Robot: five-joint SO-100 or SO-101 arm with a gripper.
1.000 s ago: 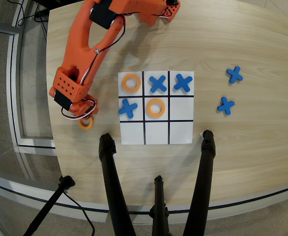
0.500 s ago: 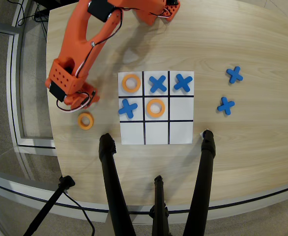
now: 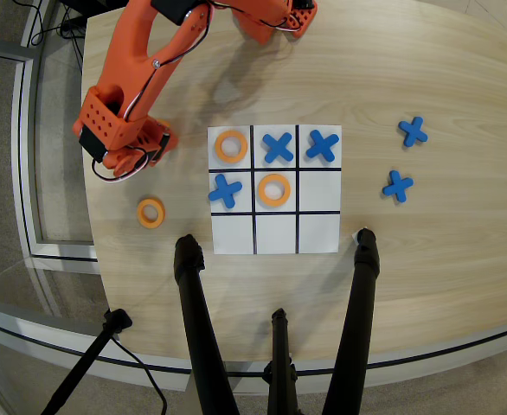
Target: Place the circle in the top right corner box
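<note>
Orange end effector (image 3: 125, 158) has moved away from the loose circle (image 3: 150, 212); its opening is hidden.

Bare bench (image 3: 461, 112) surrounds the grid (image 3: 274, 189). Left of the grid lie a loose ring (image 3: 150, 212) and the arm (image 3: 128, 95); right, two crosses (image 3: 405, 157); below, black tripod legs (image 3: 197, 328).
</note>
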